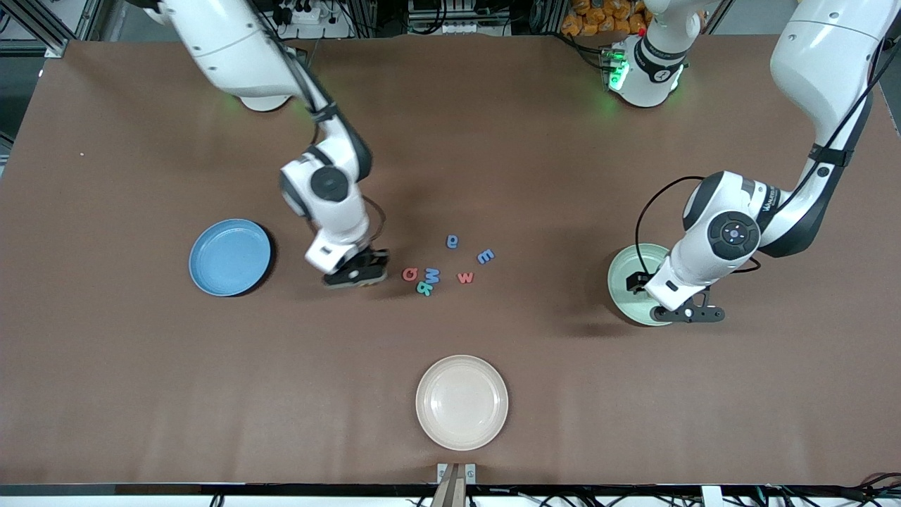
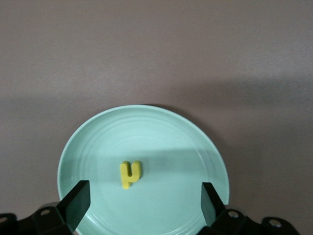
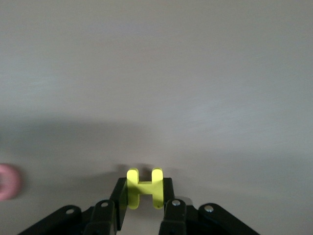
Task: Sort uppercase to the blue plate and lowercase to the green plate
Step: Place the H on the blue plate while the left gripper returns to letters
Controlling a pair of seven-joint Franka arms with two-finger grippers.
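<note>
Front view: right arm comes down from its base at the top of the view, elbow bent, wrist angled toward the front camera; right pincer [image 1: 357, 271] is low over the brown counter [image 1: 127, 366], between the blue plate [image 1: 230, 257] and the letter cluster. The blue plate shows nothing in it. In the cluster, a red ring letter [image 1: 410, 274], a blue M [image 1: 431, 275] and a teal letter [image 1: 424, 287] lie close together, the M's legs pointing roughly toward the right arm's end; a red w [image 1: 465, 277] sits just beside them toward the left arm's end, a blue E-like letter [image 1: 486, 256] and a rounded blue letter [image 1: 452, 241] farther from the front camera. A cream plate [image 1: 462, 401] sits nearest the camera. The left arm is folded at the elbow, with lettering on its forearm too small to read; left pincer [image 1: 687, 312] hangs over the green plate [image 1: 623, 278]. Left wrist view: pincer fingers [image 2: 76, 200] spread wide, nothing between them; a yellow hooked letter [image 2: 130, 174] lies flat in the green plate [image 2: 195, 142], near its middle. Right wrist view: the pincer [image 3: 145, 200] is clamped on a yellow H [image 3: 145, 187], standing upright between the fingers with its two uprights pointing away from the wrist; the red ring letter [image 3: 9, 181] is at the edge.
</note>
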